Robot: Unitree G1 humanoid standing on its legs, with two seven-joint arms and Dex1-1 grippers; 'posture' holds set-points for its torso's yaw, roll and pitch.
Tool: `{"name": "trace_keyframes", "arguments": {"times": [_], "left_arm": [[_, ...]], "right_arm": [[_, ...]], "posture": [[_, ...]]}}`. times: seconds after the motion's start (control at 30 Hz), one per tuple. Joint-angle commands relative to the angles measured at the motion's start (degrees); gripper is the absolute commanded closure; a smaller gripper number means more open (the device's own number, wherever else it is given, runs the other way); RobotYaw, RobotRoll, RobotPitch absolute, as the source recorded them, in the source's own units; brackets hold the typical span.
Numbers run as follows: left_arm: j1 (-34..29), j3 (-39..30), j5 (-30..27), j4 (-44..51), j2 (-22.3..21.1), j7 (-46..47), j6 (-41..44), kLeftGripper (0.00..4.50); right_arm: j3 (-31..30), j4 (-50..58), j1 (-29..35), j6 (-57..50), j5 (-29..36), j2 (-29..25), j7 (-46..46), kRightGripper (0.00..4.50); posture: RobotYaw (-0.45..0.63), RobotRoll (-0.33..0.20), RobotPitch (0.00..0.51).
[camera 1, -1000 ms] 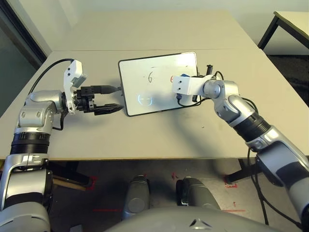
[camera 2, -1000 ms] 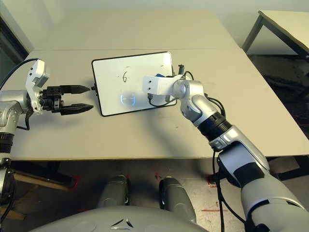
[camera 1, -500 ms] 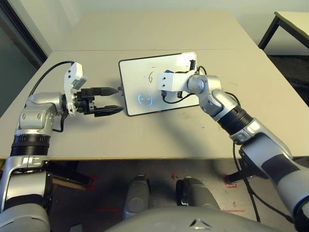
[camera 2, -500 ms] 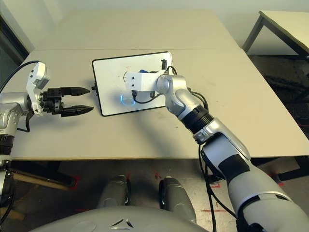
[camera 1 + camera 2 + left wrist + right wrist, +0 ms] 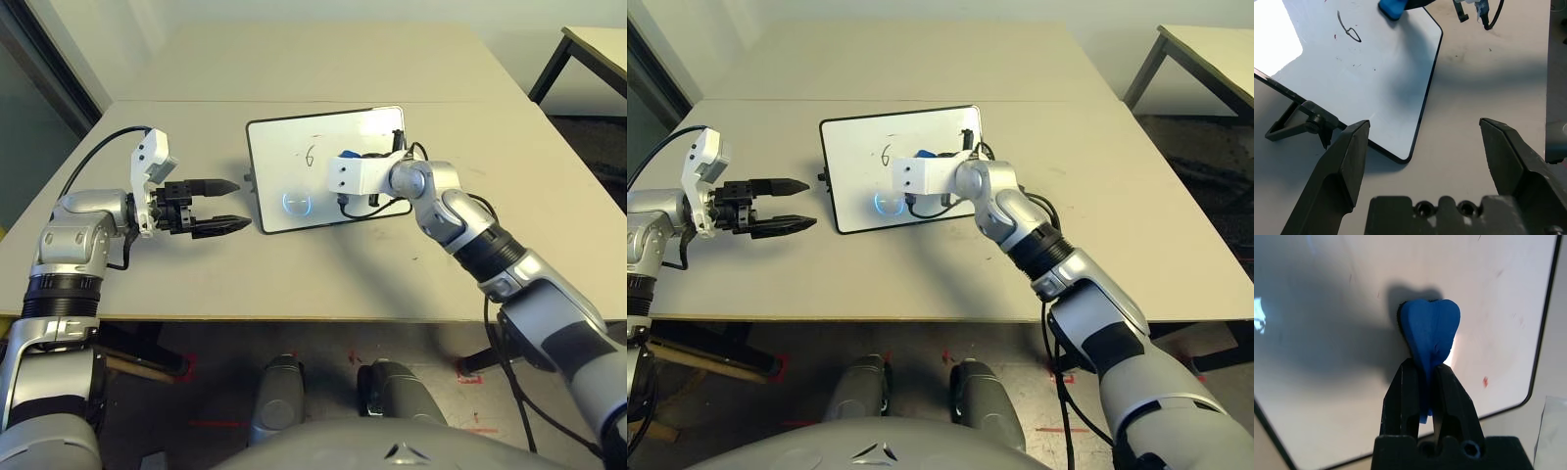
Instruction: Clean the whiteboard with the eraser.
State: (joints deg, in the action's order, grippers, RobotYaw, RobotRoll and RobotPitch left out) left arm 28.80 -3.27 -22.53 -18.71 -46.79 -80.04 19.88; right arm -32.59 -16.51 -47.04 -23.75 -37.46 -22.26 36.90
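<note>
1. One whiteboard [image 5: 325,168] lay on the counter [image 5: 294,264], its middle partly hidden by the right arm's white wrist housing.
2. One eraser [image 5: 1429,333] was pinched in the right gripper [image 5: 1425,377], jaws closed on it, against the board.
3. The left gripper [image 5: 217,205] hung just beside the board's left edge, jaws wide apart and holding nothing.
4. One handwritten mark [image 5: 308,155] was legible.

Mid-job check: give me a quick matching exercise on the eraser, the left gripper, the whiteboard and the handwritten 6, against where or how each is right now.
Things:
1. eraser
2. left gripper
3. whiteboard
4. handwritten 6

States:
A. open, beside the board's edge, holding nothing
B. lying on the table, black-framed
C. clamped between the right gripper's fingers, over the board
D. unwiped on the board

Pairs: 1-C, 2-A, 3-B, 4-D
</note>
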Motion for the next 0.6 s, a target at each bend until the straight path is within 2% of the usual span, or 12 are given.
{"name": "trace_keyframes", "arguments": {"times": [0.03,0.3,0.6], "left_arm": [[0.79,0.59,0.37,0.31,-0.18,-0.33,-0.16,0.00],[0.85,0.48,0.41,0.21,-0.28,-0.30,-0.19,0.00],[1.15,0.45,0.53,-0.11,-0.29,-0.14,-0.26,0.00]], "right_arm": [[0.78,-1.34,2.44,-1.63,-0.62,-2.03,1.28,4.34],[1.18,-0.62,3.22,-1.69,-0.86,-4.01,1.67,4.34],[0.00,-0.35,1.40,-1.58,-1.27,-0.46,1.92,4.36]], "posture": [[0.31,0.000,0.041],[0.31,0.000,0.042],[0.32,0.000,0.043]]}}
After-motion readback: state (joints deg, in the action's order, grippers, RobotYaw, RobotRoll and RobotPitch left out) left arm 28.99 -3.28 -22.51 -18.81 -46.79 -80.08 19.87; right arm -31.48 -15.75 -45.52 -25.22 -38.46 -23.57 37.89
